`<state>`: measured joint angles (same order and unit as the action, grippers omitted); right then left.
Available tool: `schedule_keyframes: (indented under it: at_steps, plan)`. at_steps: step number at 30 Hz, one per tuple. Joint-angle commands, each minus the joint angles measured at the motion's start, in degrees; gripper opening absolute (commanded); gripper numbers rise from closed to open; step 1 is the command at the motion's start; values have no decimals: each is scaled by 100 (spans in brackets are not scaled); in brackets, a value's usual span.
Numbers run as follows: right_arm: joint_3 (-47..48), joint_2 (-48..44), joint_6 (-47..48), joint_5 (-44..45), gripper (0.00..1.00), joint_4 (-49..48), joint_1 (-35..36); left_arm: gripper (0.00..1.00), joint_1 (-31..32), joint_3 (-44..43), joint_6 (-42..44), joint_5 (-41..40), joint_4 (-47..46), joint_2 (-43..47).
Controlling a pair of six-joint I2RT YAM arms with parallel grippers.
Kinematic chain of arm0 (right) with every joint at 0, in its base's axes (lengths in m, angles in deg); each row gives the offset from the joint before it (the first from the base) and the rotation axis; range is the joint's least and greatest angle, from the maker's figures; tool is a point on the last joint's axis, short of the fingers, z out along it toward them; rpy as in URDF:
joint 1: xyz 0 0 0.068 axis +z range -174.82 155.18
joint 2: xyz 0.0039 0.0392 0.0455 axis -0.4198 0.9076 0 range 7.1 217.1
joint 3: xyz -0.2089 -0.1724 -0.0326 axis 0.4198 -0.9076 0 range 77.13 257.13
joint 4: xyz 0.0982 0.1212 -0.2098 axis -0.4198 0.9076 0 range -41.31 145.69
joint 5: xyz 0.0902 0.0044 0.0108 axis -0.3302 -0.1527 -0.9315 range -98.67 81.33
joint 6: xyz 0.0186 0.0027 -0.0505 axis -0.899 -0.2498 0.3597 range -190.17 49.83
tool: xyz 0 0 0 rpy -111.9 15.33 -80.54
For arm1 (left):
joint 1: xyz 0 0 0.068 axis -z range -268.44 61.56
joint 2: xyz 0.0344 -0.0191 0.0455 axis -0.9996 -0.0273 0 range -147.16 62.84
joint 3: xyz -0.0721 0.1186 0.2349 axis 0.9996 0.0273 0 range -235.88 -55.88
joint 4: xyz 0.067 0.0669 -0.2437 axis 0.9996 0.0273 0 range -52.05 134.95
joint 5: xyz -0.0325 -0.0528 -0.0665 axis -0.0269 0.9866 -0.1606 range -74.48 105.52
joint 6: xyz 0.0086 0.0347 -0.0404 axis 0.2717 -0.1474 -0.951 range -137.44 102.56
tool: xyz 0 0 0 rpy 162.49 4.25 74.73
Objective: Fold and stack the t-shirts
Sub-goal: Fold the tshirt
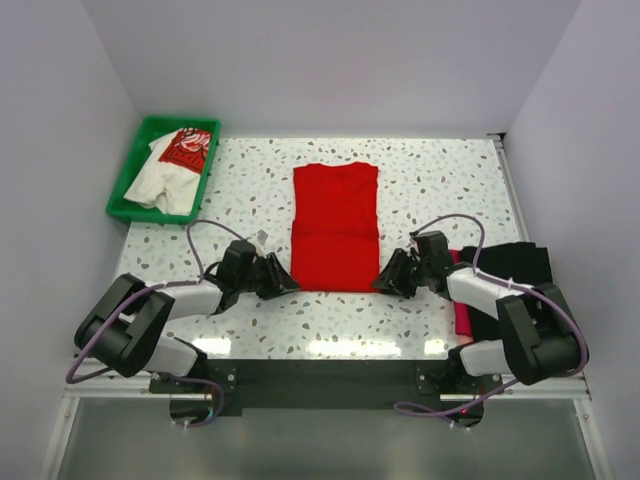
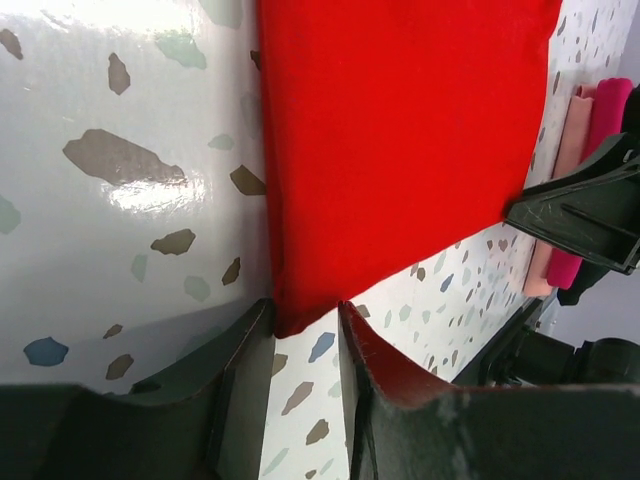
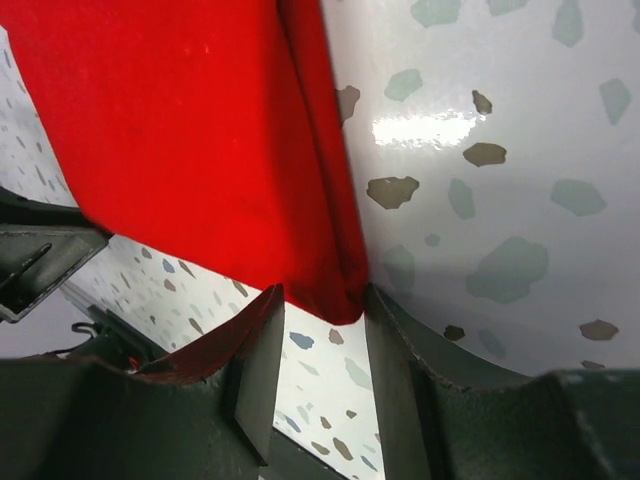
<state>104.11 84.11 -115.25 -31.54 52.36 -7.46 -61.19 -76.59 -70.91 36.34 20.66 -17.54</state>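
Your left gripper [image 1: 289, 285] and right gripper [image 1: 383, 283] each straddle a near corner of the red t-shirt [image 1: 335, 225], jaws parted, nothing pinched yet. It lies flat mid-table, light and limp, so pinch every layer at those corners. Farther off, a white t-shirt [image 1: 168, 178] sits in the green tray [image 1: 121, 190].

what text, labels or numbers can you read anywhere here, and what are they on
No text can be read in any view.
Red print on the white t-shirt in the green tray: too small and blurred to read; it may not be lettering at all.
Red t-shirt: plain, no label showing.
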Motion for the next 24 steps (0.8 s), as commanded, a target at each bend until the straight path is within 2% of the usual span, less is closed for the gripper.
schedule_keyframes:
  at_steps: [1, 4, 7, 8, 9, 11, 17, 20, 24]
  plan:
    - [-132, 305, -53, 20, 41, -199, 56, 36, 70, 111, -40, -359, -27, -215]
    - [-132, 481, -71, -7, 32, -322, 56, 27, 97, 50, -58, -412, -54, -311]
    - [-106, 543, -62, -33, 19, -348, 56, 3, 149, 6, -67, -421, -63, -321]
    - [-114, 534, -62, -68, 15, -349, 56, 0, 202, 6, -58, -421, -46, -294]
    - [-123, 491, -54, -77, 7, -340, 56, 0, 228, 14, -41, -447, -19, -268]
    - [-167, 289, 8, -68, 0, -209, 65, 0, 360, 93, -32, -543, 130, -101]
    - [-597, -660, 174, -86, 0, 326, 65, 0, 597, 717, -321, -675, 174, 829]
    - [-861, -1380, 245, -191, 0, 704, 65, 0, 825, 902, -427, -851, 463, 1488]
    - [-1159, -2783, 324, -261, 0, 1425, 65, 0, 1177, 1042, -585, -1071, 999, 2498]
